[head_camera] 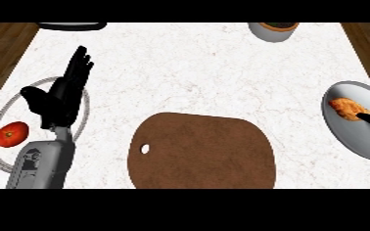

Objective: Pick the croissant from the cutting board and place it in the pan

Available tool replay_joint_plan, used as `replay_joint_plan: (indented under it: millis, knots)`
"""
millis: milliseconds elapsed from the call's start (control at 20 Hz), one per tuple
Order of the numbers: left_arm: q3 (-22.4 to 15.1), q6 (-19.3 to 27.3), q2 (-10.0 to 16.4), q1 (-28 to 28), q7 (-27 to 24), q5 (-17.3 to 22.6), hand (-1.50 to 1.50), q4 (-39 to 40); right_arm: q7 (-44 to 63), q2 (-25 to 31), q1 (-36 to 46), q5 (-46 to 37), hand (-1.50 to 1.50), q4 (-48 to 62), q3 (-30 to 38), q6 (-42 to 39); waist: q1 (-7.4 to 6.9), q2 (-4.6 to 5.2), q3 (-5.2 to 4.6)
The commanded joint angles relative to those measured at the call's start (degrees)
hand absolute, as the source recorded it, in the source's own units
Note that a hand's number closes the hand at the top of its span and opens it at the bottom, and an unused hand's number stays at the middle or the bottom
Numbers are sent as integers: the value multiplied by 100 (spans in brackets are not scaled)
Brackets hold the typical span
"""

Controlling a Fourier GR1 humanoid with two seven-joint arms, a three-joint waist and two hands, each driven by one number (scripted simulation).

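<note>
Croissant [346, 108], golden-orange, lumpy, lying in grey pan [344, 136]

Fingers [78, 71] of left hand [59, 100] hide part of plate [14, 113] rim. Well right of them, pan [343, 132] and bowl [269, 33] cut by edges.

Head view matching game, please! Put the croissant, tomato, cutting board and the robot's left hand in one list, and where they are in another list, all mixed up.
Things:
1 croissant
2 tomato
3 cutting board
4 left hand

Places:
A on the plate, far left
B bottom middle of the counter
C in the grey pan, right edge
D open, fingers straight, left side

Pairs: 1-C, 2-A, 3-B, 4-D
</note>
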State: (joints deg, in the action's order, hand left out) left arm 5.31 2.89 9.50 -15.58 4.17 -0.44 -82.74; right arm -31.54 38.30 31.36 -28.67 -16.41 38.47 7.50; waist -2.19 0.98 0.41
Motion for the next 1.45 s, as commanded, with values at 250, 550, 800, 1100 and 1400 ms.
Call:
replay_joint_plan:
  millis: [250, 550, 800, 1100, 1400]
  knots:
    - [107, 67, 104, -16, 194, -28, 0, -104, -845, 368, -386, 1154, -150, 109, 853, -1260, 217, -94, -32]
    - [131, 27, 148, 315, 375, 39, 0, -512, -1559, 807, -1505, 1667, -150, -42, 1065, -3149, 320, -139, -44]
    - [113, 154, -6, 535, 11, -92, 0, -283, -2123, 561, -2639, 1964, -150, -631, 1085, -3755, 425, -151, -66]
    - [253, 41, 249, 119, 390, -11, 0, -230, -1737, 218, -3457, 2450, -150, -1861, 1088, -4016, 409, -141, -69]
    - [235, 44, 92, 329, 45, 15, 0, -223, -831, -375, -4497, 3016, -150, -3751, 1147, -3976, 345, -120, -64]
